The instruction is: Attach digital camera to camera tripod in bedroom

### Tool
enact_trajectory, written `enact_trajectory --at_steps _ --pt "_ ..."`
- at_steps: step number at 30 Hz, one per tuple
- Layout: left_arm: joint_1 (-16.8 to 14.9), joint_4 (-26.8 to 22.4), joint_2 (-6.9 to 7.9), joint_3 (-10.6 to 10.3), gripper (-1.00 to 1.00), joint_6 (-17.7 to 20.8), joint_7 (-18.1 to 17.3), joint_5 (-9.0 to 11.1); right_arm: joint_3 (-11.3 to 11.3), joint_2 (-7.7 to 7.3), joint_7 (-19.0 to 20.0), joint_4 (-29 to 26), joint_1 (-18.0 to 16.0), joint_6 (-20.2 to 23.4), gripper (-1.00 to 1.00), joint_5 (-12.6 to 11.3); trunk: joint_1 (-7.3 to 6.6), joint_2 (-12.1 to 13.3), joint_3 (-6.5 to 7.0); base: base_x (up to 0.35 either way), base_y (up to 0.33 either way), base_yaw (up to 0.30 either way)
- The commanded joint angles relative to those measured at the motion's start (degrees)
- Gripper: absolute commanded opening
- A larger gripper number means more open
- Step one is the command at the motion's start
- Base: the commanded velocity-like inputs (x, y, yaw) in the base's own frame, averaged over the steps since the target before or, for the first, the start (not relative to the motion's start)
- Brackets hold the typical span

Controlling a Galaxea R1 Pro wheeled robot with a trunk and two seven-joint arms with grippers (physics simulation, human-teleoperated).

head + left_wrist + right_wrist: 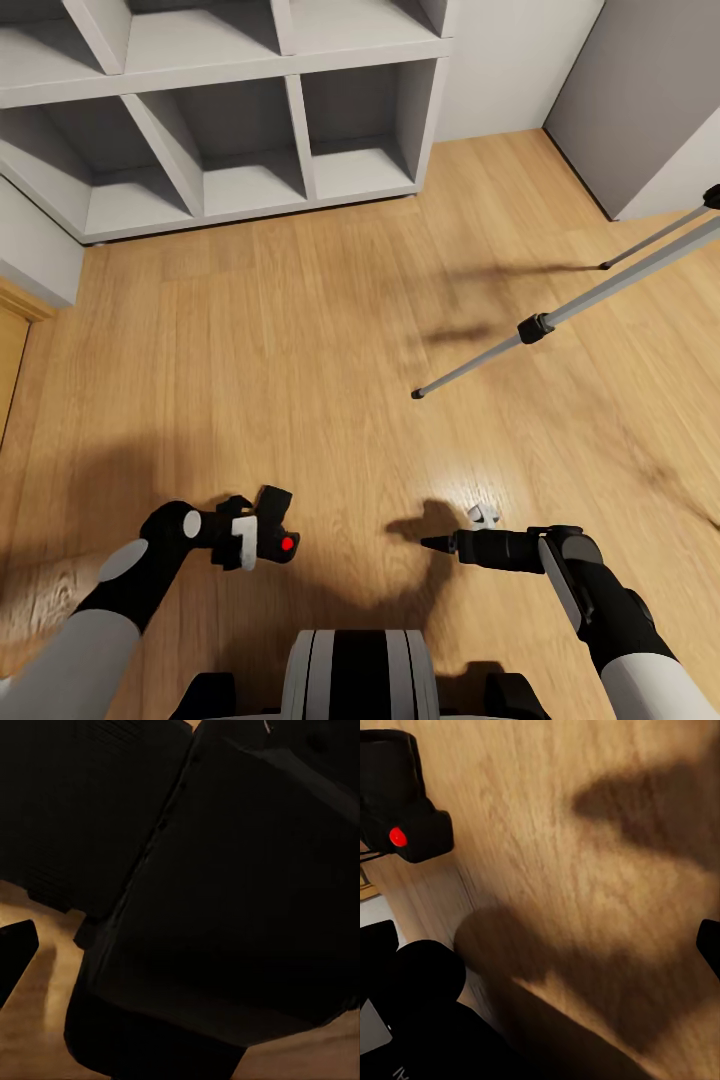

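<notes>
Bedroom floor (300, 330) of light wood planks spread wide across the head view. Grey cube shelving (230, 120) up against the far wall. Camera tripod (560, 315) leaning in from the right edge, two silver legs reaching down to black feet on the planks. Left gripper (250, 535) low at the left, clamped on the digital camera (275, 530), red button showing on top, held above the floor and well apart from the tripod. Right gripper (440, 544) pointing inward toward the camera, fingers spread wide apart.
</notes>
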Motion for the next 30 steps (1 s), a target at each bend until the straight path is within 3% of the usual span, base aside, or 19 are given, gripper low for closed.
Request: enact_trajectory --at_steps 1,4,5,19,23,24,25,28,29,30 --pt "-0.01 0.63 -0.23 -0.13 1.00 -0.48 0.36 -0.86 -0.04 0.00 -0.04 -0.01 -0.02 0.46 1.00 -0.36 -0.01 -0.01 -0.03 0.000 0.000 0.000" --pt "-0.01 2.02 -0.93 -0.13 1.00 -0.69 1.01 -2.28 -0.04 0.01 -0.02 -0.01 -0.02 0.48 1.00 -0.36 -0.01 -0.01 -0.03 0.000 0.000 0.000" --pt "-0.01 2.08 -0.99 -0.12 -1.00 -0.70 1.04 -2.40 -0.04 0.01 -0.02 -0.01 -0.02 0.49 1.00 -0.36 -0.01 -0.01 -0.03 0.000 0.000 0.000" --pt "-0.01 0.54 -2.55 -0.03 -1.00 -1.06 1.04 -2.66 -0.04 0.00 0.04 -0.01 -0.02 0.55 1.00 -0.32 -0.01 -0.01 -0.03 0.000 0.000 0.000" --pt "-0.01 -3.45 -2.64 0.07 -1.00 -1.11 -0.10 -2.30 -0.04 0.01 0.00 -0.01 -0.02 0.55 1.00 -0.29 -0.01 -0.01 -0.03 0.000 0.000 0.000" --pt "-0.01 -5.98 -2.76 0.12 -1.00 -1.04 -0.94 -2.22 -0.04 0.01 -0.04 -0.01 -0.02 0.55 1.00 -0.28 -0.01 -0.01 -0.03 0.000 0.000 0.000" --pt "-0.01 -13.86 -4.15 0.15 -1.00 -0.64 -5.11 -1.61 -0.04 0.01 -0.08 -0.01 -0.02 0.55 1.00 -0.33 -0.01 -0.01 -0.03 0.000 0.000 0.000" --pt "-0.01 -22.15 -7.71 0.36 -1.00 1.70 -14.45 1.86 -0.04 0.01 -0.16 -0.01 -0.02 0.55 1.00 -0.35 -0.01 -0.01 -0.03 0.000 0.000 0.000" --pt "-0.01 -28.10 -10.67 10.30 -1.00 27.57 -35.37 51.51 0.03 0.13 -0.28 -0.01 -0.02 0.46 1.00 -0.32 -0.01 -0.01 -0.03 0.000 0.000 0.000" --pt "-0.01 -27.54 -10.74 10.38 -1.00 27.90 -35.37 53.75 0.03 0.14 -0.28 -0.01 -0.02 0.46 1.00 -0.31 -0.01 -0.01 -0.03 0.000 0.000 0.000"
